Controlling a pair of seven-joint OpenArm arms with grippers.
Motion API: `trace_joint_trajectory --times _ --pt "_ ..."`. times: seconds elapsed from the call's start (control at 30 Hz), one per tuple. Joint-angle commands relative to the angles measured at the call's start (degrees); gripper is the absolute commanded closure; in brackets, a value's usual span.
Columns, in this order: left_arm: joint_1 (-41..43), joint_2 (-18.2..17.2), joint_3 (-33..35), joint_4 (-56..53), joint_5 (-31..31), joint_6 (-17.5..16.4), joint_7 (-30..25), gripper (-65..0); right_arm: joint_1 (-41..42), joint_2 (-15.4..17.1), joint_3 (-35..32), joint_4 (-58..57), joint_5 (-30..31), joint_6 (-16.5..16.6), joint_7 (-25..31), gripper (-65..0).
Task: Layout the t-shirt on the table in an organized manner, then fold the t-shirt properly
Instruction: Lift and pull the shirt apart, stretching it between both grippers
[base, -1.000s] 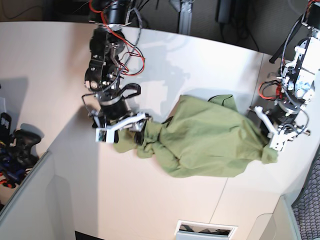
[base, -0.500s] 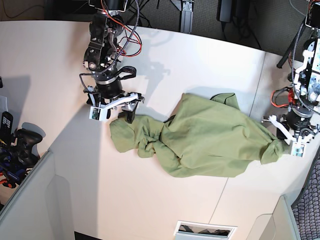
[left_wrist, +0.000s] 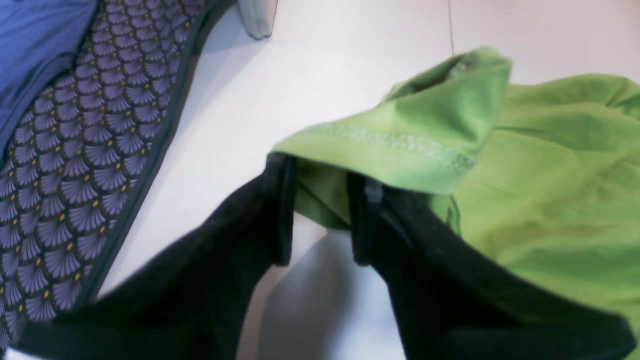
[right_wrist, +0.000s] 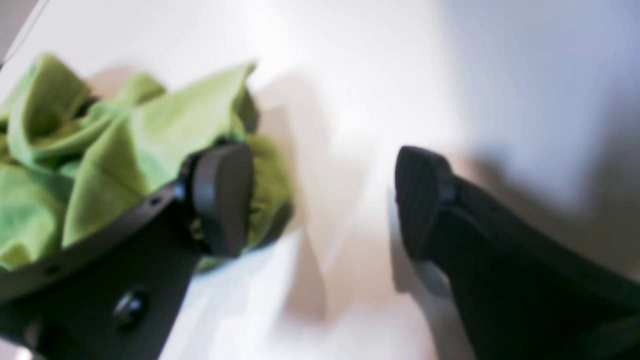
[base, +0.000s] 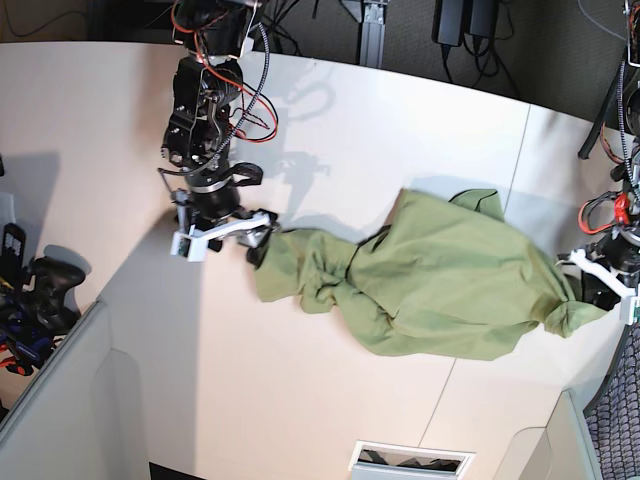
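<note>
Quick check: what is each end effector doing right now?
Left end effector: closed on the light olive-green cotton t-shirt.
Right end effector: open, holding nothing.

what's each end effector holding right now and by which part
The left end effector grips the t-shirt by a bunched, stitched hem edge. The right end effector is open beside the shirt's other end, holding nothing.

bare table (base: 330, 400) lies around the bunched t-shirt (base: 440, 280); raised panel (base: 50, 400) blocks one corner
</note>
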Motion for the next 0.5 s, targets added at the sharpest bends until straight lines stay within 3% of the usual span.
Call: trace_joint_trajectory --times 0.0,0.17,0.23,0.33,0.47 --pt "-0.96 -0.94 -0.42 1.01 -0.02 -0.70 -1.36 -21.5 2.05 -0.24 -0.79 -0.55 0.59 0.87 2.47 -43.8" --pt "-0.94 -0.94 -0.44 1.01 0.00 -0.68 -1.27 -21.5 3.74 -1.29 -1.75 -4.79 0.61 0.87 3.50 -43.0" --pt "-0.94 -0.94 -0.44 1.01 0.00 -0.68 -1.31 -21.5 3.69 -1.64 -2.10 -5.01 0.57 0.85 4.00 -32.5" --pt "-0.96 -0.92 -0.44 1.01 -0.02 -0.68 -1.62 -21.5 3.87 -2.05 -2.12 -4.98 0.59 1.57 6.29 0.0" --pt "-0.96 -0.94 -0.42 1.01 0.00 -0.68 -1.97 -21.5 4.63 -1.88 -2.12 -4.46 0.61 4.26 8.66 0.0"
